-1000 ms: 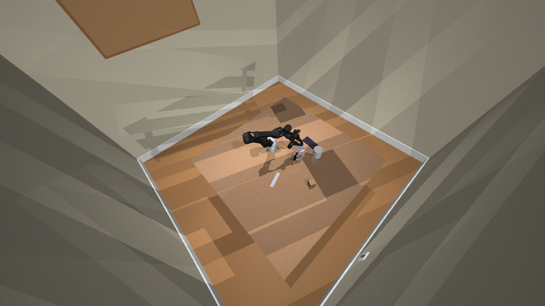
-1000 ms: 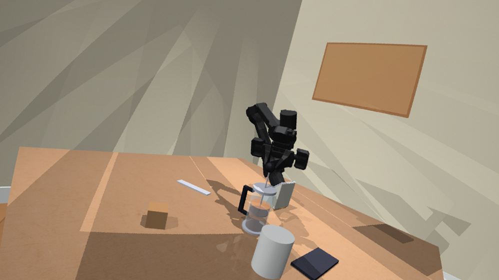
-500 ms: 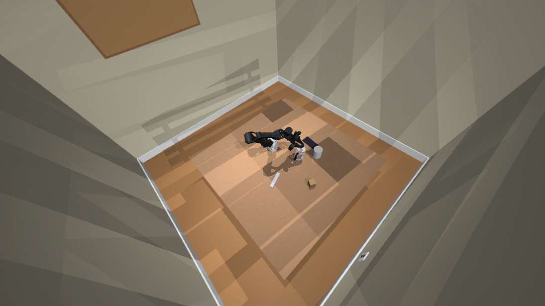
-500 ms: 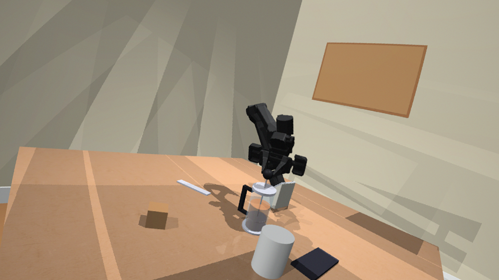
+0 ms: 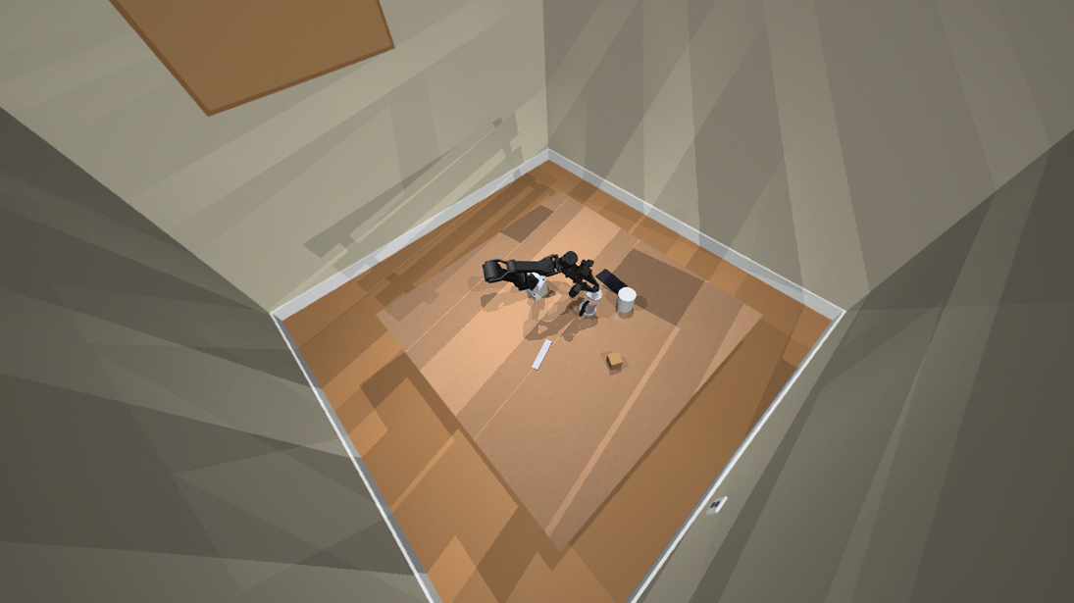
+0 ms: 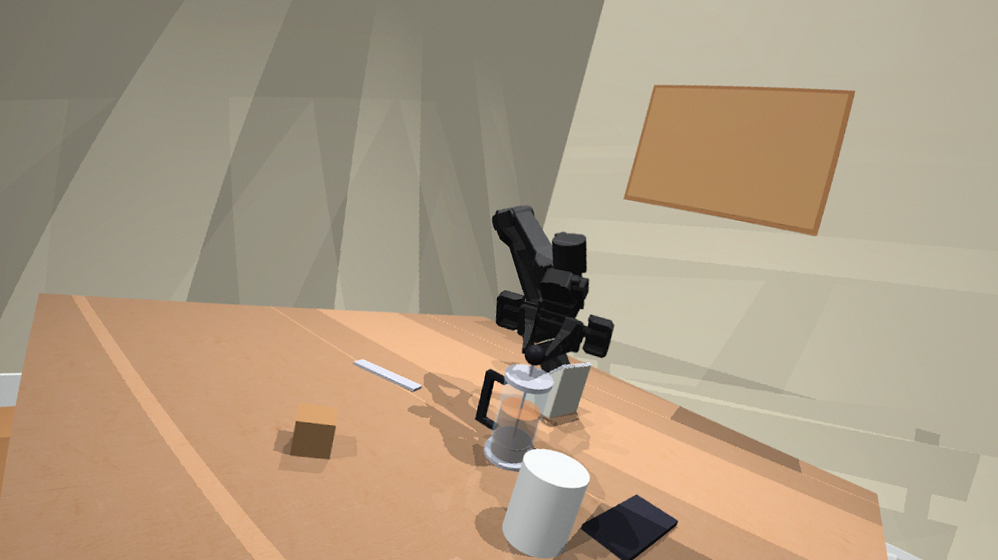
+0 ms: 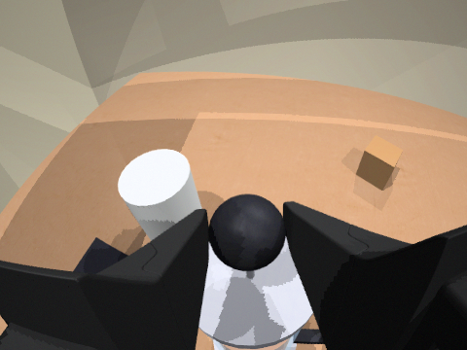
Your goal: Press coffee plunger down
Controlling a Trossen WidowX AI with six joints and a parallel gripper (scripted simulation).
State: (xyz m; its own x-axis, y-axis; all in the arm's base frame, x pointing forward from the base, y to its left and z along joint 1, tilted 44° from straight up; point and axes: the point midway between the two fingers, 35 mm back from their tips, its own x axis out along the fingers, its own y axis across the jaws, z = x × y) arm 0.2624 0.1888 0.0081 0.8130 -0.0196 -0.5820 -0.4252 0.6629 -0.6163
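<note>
Beige walls with a cork board (image 6: 740, 147) close in a wide wooden table (image 6: 141, 436), which carries everything that matters. Next in size comes the black arm (image 6: 530, 251), bent over from the far side of the table so that its gripper (image 7: 247, 241) points straight down over the coffee press (image 6: 512, 416). The press stands upright near the middle of the table, a glass jar with a black handle, just behind a white cylinder (image 6: 544, 504) and near a dark flat pad (image 6: 630, 527). A brown cube (image 6: 314, 431) and a pale flat strip (image 6: 387, 374) lie well apart from it.

The gripper is partly closed, its two fingers pinching the round black knob (image 7: 247, 231) of the plunger from either side. In the exterior view the knob (image 6: 532, 353) sits just above the lid, with only a short bit of rod showing, so the press-down step looks nearly finished. The dark filter seems to be low in the jar. The next move would likely be a last short push, kept straight down so the jar does not tilt or slide, followed by opening the fingers and lifting clear without dragging the knob sideways.

The rod is almost wholly hidden under the knob in the wrist view, and how far the filter is from the bottom is hard to judge through the glass. From the top view the press is too small to read.
</note>
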